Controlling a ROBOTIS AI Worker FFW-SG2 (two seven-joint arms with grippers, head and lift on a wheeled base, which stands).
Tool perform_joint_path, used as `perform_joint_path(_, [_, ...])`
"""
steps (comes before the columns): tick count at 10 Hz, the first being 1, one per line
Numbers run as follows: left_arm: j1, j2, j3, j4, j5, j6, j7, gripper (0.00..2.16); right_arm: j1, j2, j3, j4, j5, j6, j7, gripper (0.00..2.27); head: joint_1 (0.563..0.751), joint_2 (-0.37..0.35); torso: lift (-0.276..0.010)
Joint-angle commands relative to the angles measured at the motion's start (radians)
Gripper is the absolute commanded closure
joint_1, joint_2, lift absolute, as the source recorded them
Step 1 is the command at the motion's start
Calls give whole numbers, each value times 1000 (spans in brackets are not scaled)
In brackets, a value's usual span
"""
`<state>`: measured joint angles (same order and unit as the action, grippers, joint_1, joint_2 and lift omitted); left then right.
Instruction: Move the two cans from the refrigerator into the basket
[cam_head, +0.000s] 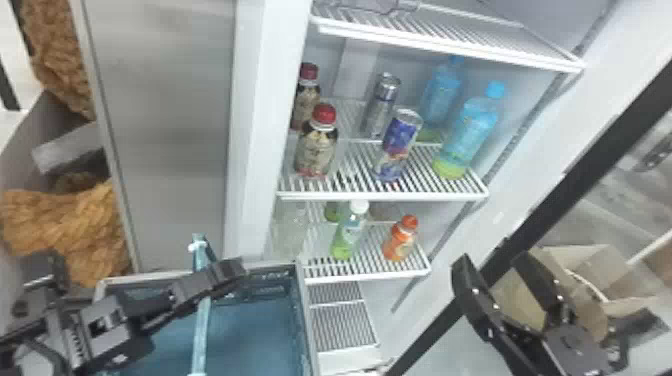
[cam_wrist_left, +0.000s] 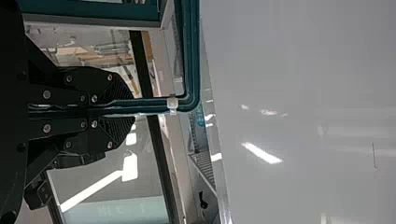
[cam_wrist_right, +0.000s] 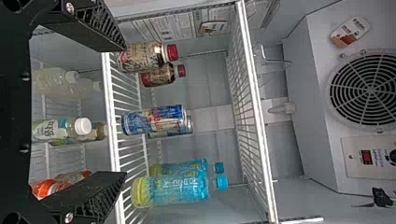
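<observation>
The blue can (cam_head: 397, 145) and, behind it, the silver can (cam_head: 382, 102) are supported upright on a shelf (cam_head: 380, 196). The handle (cam_head: 200, 340) of the basket (cam_head: 306, 320) is clamped by the left end effector (cam_head: 232, 272); the right end effector (cam_head: 492, 259) is held spread apart.

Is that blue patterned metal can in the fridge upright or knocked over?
Upright: the blue patterned can has its silver top uppermost and its base on the white wire shelf.
</observation>
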<state>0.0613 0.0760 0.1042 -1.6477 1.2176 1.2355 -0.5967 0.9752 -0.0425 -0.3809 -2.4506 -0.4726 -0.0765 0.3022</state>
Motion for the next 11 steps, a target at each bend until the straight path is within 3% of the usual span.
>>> perform_joint_path(1, [0, -1, -1, 2, 5, -3, 0, 1191, -45, 3, 0, 15, 26, 27, -8, 91, 695, -350, -31])
perform_joint_path(11, [3, 4, 1, 0, 17, -18, 0, 1191, -425, 1, 4, 299, 122, 108, -14, 87, 695, -350, -31])
